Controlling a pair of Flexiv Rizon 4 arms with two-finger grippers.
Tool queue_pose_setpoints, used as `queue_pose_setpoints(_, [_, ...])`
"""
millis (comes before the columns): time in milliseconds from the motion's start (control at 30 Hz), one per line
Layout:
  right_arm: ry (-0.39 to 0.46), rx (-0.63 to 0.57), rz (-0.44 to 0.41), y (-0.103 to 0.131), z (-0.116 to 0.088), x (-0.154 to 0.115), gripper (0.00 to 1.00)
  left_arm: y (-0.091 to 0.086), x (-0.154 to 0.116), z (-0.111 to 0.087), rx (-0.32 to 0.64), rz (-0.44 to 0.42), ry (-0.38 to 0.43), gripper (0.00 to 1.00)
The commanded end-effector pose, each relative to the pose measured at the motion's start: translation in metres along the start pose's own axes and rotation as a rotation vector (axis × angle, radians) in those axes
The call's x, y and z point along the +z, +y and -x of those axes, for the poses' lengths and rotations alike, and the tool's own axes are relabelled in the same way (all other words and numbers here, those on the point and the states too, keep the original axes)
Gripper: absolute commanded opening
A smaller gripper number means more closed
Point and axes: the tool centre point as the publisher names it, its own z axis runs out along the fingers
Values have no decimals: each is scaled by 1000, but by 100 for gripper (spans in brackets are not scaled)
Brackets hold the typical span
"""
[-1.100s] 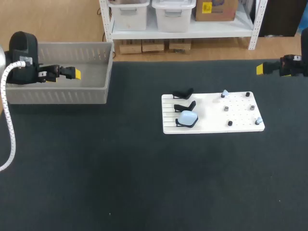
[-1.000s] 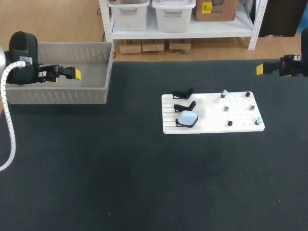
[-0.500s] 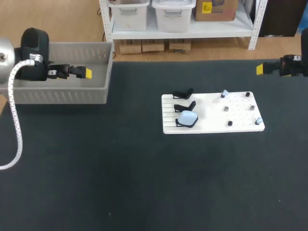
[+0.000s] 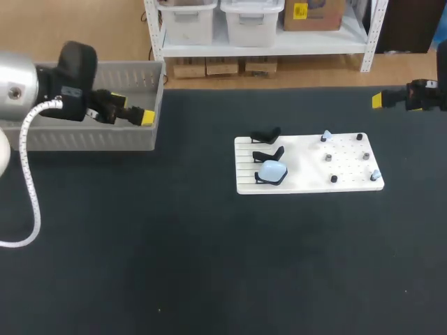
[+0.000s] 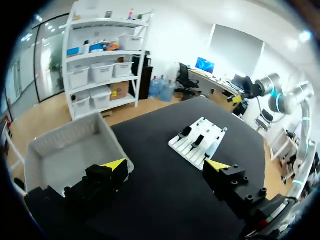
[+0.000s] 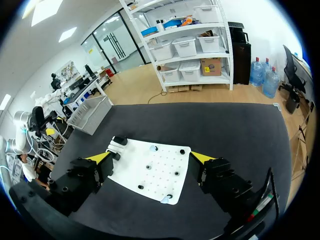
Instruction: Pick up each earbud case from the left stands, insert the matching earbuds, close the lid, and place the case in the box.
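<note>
**Left arm at the box, one case on the stands**
My left gripper [image 4: 143, 116] hangs over the right end of the grey box [image 4: 84, 137], jaws wide and empty. My right gripper [image 4: 378, 100], equally agape and holding nothing, sits at the far right. The pale-blue case [image 4: 273, 169] rests on the nearest stand of the white board [image 4: 307, 178] — I'd come down squarely from above, fingers flanking its sides. No print there is legible.

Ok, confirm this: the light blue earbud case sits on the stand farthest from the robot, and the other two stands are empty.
Wrong in one point: the head view shows the light blue earbud case on the nearest stand, not the farthest. The middle stand and far stand are empty, as stated.
</note>
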Motion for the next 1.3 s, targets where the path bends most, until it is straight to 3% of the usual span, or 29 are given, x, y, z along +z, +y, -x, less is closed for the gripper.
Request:
queue_pose_setpoints(33, [0, -1, 0, 0, 0, 0, 100, -3, 6, -1, 74, -203, -57, 100])
queue_pose_setpoints(233, [0, -1, 0, 0, 0, 0, 100, -22, 22, 2, 217, -312, -42, 100])
queue_pose_setpoints(433, [0, -1, 0, 0, 0, 0, 100, -35, 42, -1, 296, -382, -26, 100])
queue_pose_setpoints(633, [0, -1, 0, 0, 0, 0, 100, -42, 52, -9, 314, -443, -22, 100])
queue_pose_setpoints(1300, [0, -1, 0, 0, 0, 0, 100, -43, 53, -10, 314, -444, -22, 100])
